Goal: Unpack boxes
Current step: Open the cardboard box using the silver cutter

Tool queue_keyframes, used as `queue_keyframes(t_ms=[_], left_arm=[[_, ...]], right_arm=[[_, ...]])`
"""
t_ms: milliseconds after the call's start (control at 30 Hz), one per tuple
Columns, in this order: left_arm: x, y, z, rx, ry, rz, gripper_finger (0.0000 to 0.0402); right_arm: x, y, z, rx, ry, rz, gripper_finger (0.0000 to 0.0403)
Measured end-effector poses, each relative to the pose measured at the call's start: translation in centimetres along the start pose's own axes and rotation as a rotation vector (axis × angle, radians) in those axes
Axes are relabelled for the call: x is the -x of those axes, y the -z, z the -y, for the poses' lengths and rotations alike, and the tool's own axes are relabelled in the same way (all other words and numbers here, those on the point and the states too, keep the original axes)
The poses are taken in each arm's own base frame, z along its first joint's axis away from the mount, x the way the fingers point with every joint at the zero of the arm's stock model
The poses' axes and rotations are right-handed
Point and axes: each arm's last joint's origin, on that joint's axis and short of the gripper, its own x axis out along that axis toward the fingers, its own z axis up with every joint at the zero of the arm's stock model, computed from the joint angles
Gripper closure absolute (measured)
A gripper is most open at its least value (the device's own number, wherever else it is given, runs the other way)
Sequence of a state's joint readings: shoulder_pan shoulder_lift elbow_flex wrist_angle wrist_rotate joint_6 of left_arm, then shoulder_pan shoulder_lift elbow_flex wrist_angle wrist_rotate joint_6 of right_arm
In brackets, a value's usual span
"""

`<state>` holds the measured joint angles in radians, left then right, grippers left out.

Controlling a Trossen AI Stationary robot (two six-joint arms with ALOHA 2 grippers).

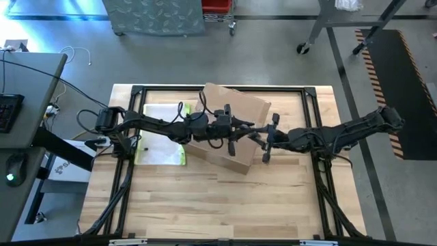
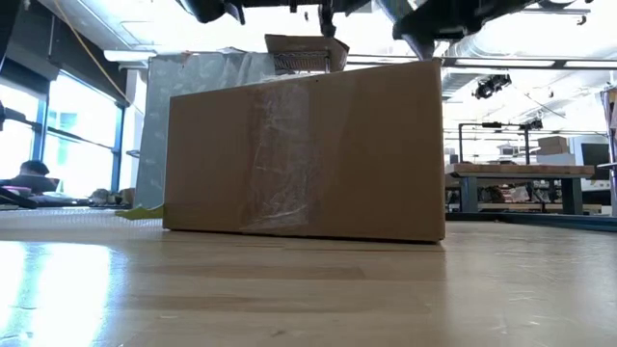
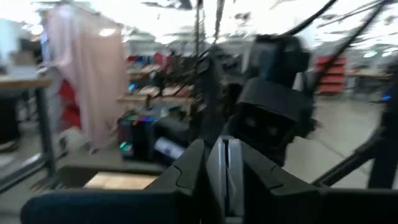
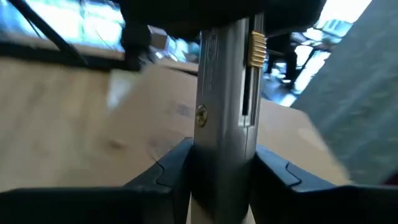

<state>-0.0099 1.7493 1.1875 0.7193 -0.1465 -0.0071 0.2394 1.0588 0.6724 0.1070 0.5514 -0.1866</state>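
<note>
The brown cardboard box (image 1: 239, 102) stands on its bottom on the wooden table (image 1: 205, 198). Clear tape runs down its near wall (image 2: 284, 154), and the top is closed flat. Above its top my two grippers meet tip to tip. My left gripper (image 1: 235, 130) reaches in from the table's left and my right gripper (image 1: 263, 137) from the right. Between them is a silver utility knife (image 4: 227, 99) with a gold slider (image 4: 258, 43). My left gripper is shut on it, and my right is opening. My left gripper pinches a thin silver edge of the knife (image 3: 227, 168) between its two fingers. The fingers come about level from the table's left. Which end of the knife they have, I cannot tell. The knife is clear of the box. My right gripper has the knife's silver handle (image 4: 217, 143) between its two fingers (image 4: 174, 168), one on each side. The fingers come nearly level from the table's right and lie across the handle. The handle stands on end in the wrist view, above the box top.
A flat clear sleeve with a yellow edge (image 1: 160, 140) lies on the table left of the box. The near half of the table is bare wood (image 2: 308, 289). A black frame (image 1: 225, 89) borders the table. A desk with a keyboard (image 1: 10, 109) stands off its left side.
</note>
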Motion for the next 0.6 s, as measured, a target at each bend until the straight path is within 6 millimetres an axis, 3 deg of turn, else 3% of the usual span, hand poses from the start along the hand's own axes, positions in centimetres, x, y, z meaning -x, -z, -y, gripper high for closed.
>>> queue_keyframes(t_ms=[167,467,600], left_arm=[[0.5,-0.8,-0.5,0.082,-0.15,-0.022,0.0358],[0.8,-1.0,-1.0,0.154,-0.287,-0.016,0.0358],[0.8,-1.0,-1.2,0.193,-0.326,-0.007,0.0358]], right_arm=[[0.1,0.0,0.5,0.148,0.165,-0.046,0.0273],[0.0,0.2,0.7,0.27,0.217,-0.081,0.012],[-1.0,0.2,0.7,0.245,0.279,-0.073,0.0104]])
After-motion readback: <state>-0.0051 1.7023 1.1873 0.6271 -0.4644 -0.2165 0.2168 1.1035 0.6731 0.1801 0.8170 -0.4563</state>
